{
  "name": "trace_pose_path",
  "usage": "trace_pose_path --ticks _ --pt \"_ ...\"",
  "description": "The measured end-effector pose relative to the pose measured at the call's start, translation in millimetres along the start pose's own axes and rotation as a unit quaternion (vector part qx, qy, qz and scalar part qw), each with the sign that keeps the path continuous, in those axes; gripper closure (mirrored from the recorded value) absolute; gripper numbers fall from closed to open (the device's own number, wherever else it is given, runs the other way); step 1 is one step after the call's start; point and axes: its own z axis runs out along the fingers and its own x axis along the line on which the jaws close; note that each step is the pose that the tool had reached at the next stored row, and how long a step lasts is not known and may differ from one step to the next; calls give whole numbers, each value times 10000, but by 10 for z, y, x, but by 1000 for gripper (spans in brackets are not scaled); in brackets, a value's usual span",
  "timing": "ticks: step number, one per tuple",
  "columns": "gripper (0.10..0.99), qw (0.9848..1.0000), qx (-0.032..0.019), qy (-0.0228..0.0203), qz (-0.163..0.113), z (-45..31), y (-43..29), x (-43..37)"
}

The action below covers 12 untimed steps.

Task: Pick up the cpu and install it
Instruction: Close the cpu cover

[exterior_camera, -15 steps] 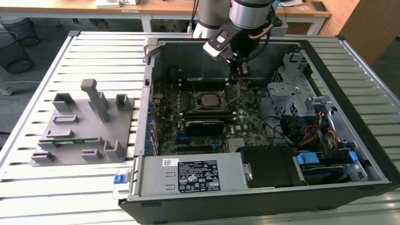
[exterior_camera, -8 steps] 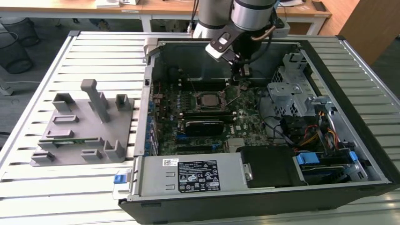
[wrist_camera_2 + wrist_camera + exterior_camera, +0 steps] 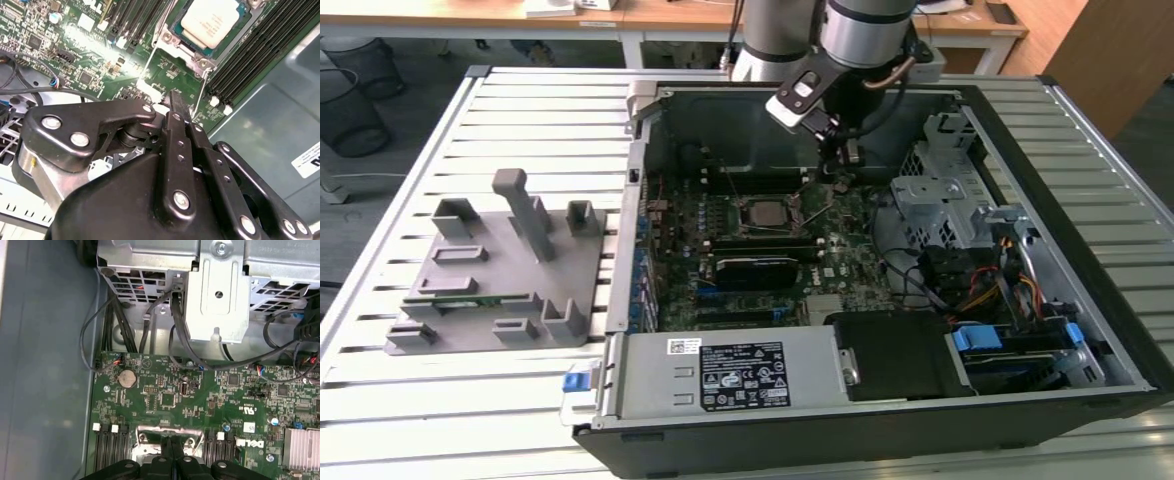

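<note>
The cpu [image 3: 210, 20] is a silvery square with a thin green edge. It lies flat in its socket on the green motherboard [image 3: 165, 395] inside the open computer case, and it also appears in the exterior view as the cpu [image 3: 765, 213]. My gripper [image 3: 176, 97] is shut, with its two black fingers pressed together and nothing between them. Its tip hovers just beside the socket's metal frame and thin lever wire [image 3: 199, 100]. In the exterior view the gripper [image 3: 843, 165] hangs over the board, behind the socket and towards the exterior view's right. In the first wrist view the gripper [image 3: 172, 442] points down at the socket's edge.
A metal drive cage [image 3: 220, 285] with black cables stands to the right of the gripper in the exterior view. Memory slots [image 3: 260, 50] flank the socket. A power supply [image 3: 720, 375] fills the case's front. On the exterior view's left, a grey fixture tray [image 3: 494, 270] holds a green memory stick [image 3: 454, 298].
</note>
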Motion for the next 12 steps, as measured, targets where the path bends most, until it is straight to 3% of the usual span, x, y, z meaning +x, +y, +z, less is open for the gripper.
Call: trace_pose_path --ticks 12 --pt "980 10000 2 -27 -12 22 140 -6"
